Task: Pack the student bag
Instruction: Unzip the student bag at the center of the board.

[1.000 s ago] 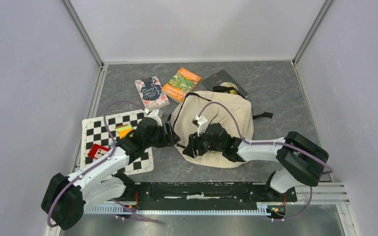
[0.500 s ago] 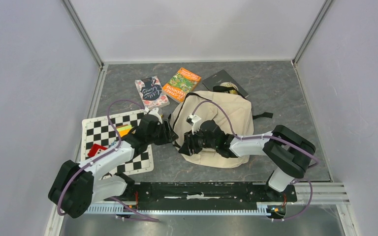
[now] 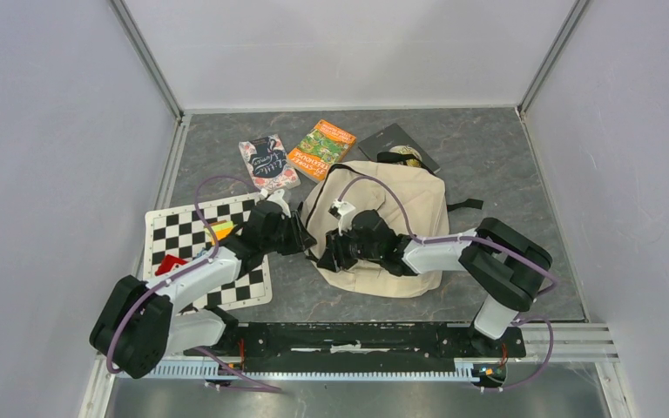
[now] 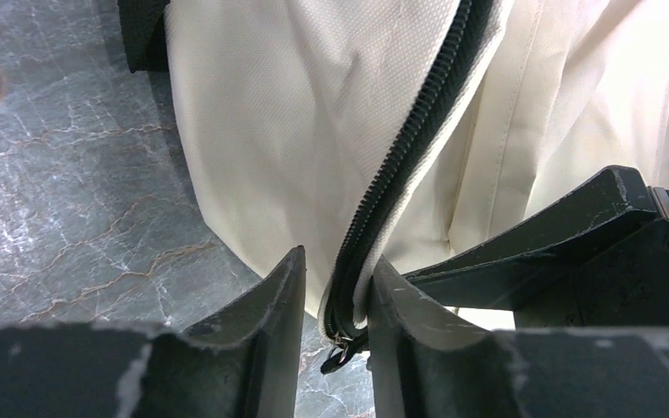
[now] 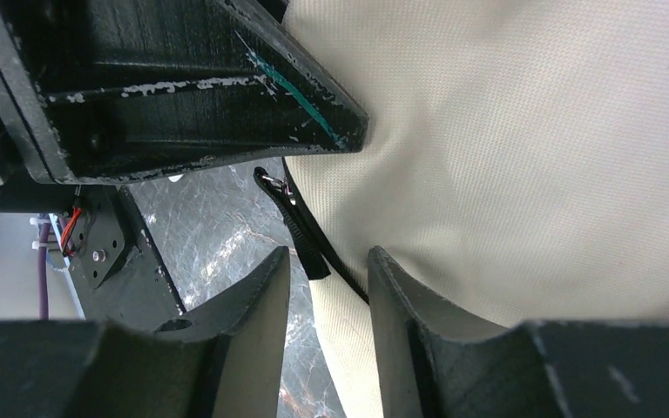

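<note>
Student bag (image 3: 396, 218) lies flat in the middle of the grey worktop (image 3: 505, 165), cream side up. The checkered mat (image 3: 179, 235) sits just to its left and three books (image 3: 320, 150) lie beyond it, none packed yet. Both arms meet at the bag's near-left edge. The left gripper (image 4: 338, 266) has its fingers set closely on either side of the black zipper (image 4: 414, 139), but I cannot tell whether they pinch it yet. The right gripper (image 5: 327, 261) has its fingers partly spread around the bag's rim and the small zipper pull (image 5: 300, 231), with worktop showing in the gap. The likely trouble is a poor hold: if the left fingers catch only the zipper's edge, the cloth may slip out. The two grippers are also crowded enough to knock each other, or to drag the whole bag rather than open it. Compared with a second ago, both pairs of fingers have narrowed and the right arm's elbow has drawn inward, while the bag and books have not shifted.
</note>
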`<state>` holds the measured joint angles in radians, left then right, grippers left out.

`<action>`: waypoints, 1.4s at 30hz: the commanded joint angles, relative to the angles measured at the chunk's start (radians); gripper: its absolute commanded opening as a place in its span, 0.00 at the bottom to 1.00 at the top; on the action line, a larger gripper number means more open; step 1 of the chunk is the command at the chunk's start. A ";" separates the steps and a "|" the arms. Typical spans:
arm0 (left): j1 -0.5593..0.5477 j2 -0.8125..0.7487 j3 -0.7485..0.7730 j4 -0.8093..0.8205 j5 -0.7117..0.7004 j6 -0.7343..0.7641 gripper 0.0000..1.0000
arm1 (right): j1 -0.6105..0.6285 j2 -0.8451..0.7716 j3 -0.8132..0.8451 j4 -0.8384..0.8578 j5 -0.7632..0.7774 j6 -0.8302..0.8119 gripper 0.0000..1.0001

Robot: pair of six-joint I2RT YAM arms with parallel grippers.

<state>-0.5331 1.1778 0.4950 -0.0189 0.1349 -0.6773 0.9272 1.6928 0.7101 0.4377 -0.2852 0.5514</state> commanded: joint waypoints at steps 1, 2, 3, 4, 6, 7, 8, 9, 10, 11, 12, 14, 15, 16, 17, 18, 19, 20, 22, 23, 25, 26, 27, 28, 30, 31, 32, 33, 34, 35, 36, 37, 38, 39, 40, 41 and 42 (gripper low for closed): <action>0.005 0.006 0.029 0.065 0.025 -0.020 0.33 | -0.004 0.016 0.048 0.040 -0.001 -0.011 0.41; 0.005 0.007 0.028 0.069 0.029 -0.024 0.31 | -0.004 0.019 0.051 0.041 0.000 -0.010 0.39; 0.004 0.006 0.028 0.072 0.032 -0.027 0.29 | -0.002 0.022 0.055 0.039 0.000 -0.010 0.37; 0.005 0.007 0.027 0.074 0.033 -0.029 0.26 | -0.002 0.026 0.058 0.039 0.000 -0.009 0.34; 0.005 0.007 0.025 0.076 0.037 -0.033 0.20 | -0.002 0.027 0.058 0.038 0.003 -0.009 0.27; 0.005 0.008 0.024 0.076 0.037 -0.033 0.17 | -0.002 0.028 0.057 0.037 0.003 -0.009 0.25; 0.005 0.006 0.025 0.076 0.037 -0.035 0.14 | -0.002 0.028 0.057 0.034 0.004 -0.010 0.23; 0.005 0.006 0.024 0.076 0.036 -0.035 0.12 | -0.002 0.026 0.055 0.032 0.006 -0.013 0.21; 0.005 0.005 0.024 0.077 0.035 -0.036 0.10 | -0.002 0.023 0.052 0.032 0.007 -0.012 0.18; 0.005 0.005 0.025 0.076 0.034 -0.036 0.09 | -0.002 0.020 0.048 0.032 0.010 -0.014 0.16; 0.005 0.004 0.026 0.076 0.032 -0.036 0.09 | -0.002 0.015 0.045 0.029 0.013 -0.014 0.15; 0.005 0.004 0.028 0.073 0.030 -0.036 0.08 | -0.002 0.004 0.038 0.024 0.021 -0.016 0.10; 0.005 0.002 0.029 0.069 0.027 -0.034 0.07 | -0.002 -0.002 0.031 0.024 0.025 -0.018 0.08; 0.005 0.002 0.032 0.064 0.024 -0.032 0.07 | -0.001 -0.011 0.027 0.023 0.029 -0.018 0.06; 0.005 0.002 0.035 0.059 0.020 -0.027 0.06 | -0.002 -0.019 0.021 0.020 0.034 -0.018 0.04; 0.005 0.001 0.038 0.051 0.015 -0.021 0.05 | -0.002 -0.026 0.016 0.015 0.039 -0.018 0.01; 0.005 -0.001 0.041 0.042 0.007 -0.017 0.04 | -0.002 -0.033 0.013 0.008 0.043 -0.018 0.00; 0.007 -0.003 0.045 0.033 0.001 -0.012 0.03 | -0.002 -0.042 0.008 -0.002 0.053 -0.018 0.00; 0.008 -0.010 0.048 0.025 -0.012 -0.004 0.02 | -0.001 -0.064 -0.007 -0.024 0.074 -0.018 0.00; 0.010 -0.015 0.050 0.024 -0.016 -0.001 0.02 | -0.002 -0.082 -0.021 -0.031 0.087 -0.019 0.00; 0.013 -0.023 0.054 0.005 -0.023 0.006 0.02 | -0.002 -0.115 -0.048 -0.041 0.107 -0.020 0.00; 0.016 -0.025 0.057 -0.008 -0.025 0.011 0.02 | -0.002 -0.130 -0.060 -0.048 0.117 -0.021 0.00; 0.016 -0.026 0.059 -0.012 -0.026 0.014 0.02 | -0.002 -0.145 -0.072 -0.057 0.123 -0.021 0.00; 0.019 -0.028 0.059 -0.015 -0.025 0.016 0.02 | -0.002 -0.157 -0.084 -0.064 0.127 -0.022 0.00; 0.021 -0.029 0.060 -0.014 -0.022 0.019 0.02 | -0.002 -0.165 -0.100 -0.072 0.127 -0.021 0.00; 0.020 -0.030 0.059 -0.011 -0.020 0.019 0.02 | -0.002 -0.165 -0.102 -0.077 0.122 -0.021 0.00; 0.022 -0.030 0.059 -0.008 -0.018 0.019 0.02 | -0.002 -0.162 -0.106 -0.084 0.114 -0.022 0.00; 0.022 -0.032 0.059 -0.007 -0.016 0.019 0.02 | -0.002 -0.159 -0.107 -0.091 0.111 -0.020 0.00; 0.022 -0.034 0.060 -0.004 -0.015 0.018 0.02 | -0.002 -0.156 -0.109 -0.102 0.109 -0.021 0.00; 0.022 -0.036 0.060 -0.003 -0.014 0.019 0.02 | -0.002 -0.156 -0.110 -0.114 0.111 -0.023 0.00; 0.022 -0.038 0.062 -0.003 -0.012 0.021 0.02 | -0.002 -0.158 -0.114 -0.123 0.115 -0.026 0.00; 0.023 -0.040 0.063 -0.003 -0.008 0.026 0.02 | -0.001 -0.165 -0.122 -0.129 0.120 -0.028 0.00; 0.025 -0.043 0.064 -0.003 -0.007 0.031 0.02 | -0.002 -0.171 -0.129 -0.135 0.125 -0.029 0.00; 0.028 -0.048 0.065 -0.003 -0.008 0.031 0.02 | -0.002 -0.179 -0.134 -0.148 0.130 -0.030 0.00; 0.029 -0.052 0.064 -0.003 -0.009 0.033 0.02 | -0.002 -0.186 -0.139 -0.158 0.133 -0.030 0.00; 0.032 -0.058 0.065 -0.003 -0.012 0.034 0.02 | -0.002 -0.197 -0.144 -0.174 0.138 -0.027 0.00; 0.034 -0.062 0.066 -0.003 -0.012 0.037 0.02 | -0.002 -0.205 -0.150 -0.186 0.139 -0.023 0.00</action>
<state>-0.5224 1.1587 0.5137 -0.0360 0.1509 -0.6853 0.9272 1.5341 0.5976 0.3565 -0.1791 0.5476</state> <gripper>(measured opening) 0.118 0.007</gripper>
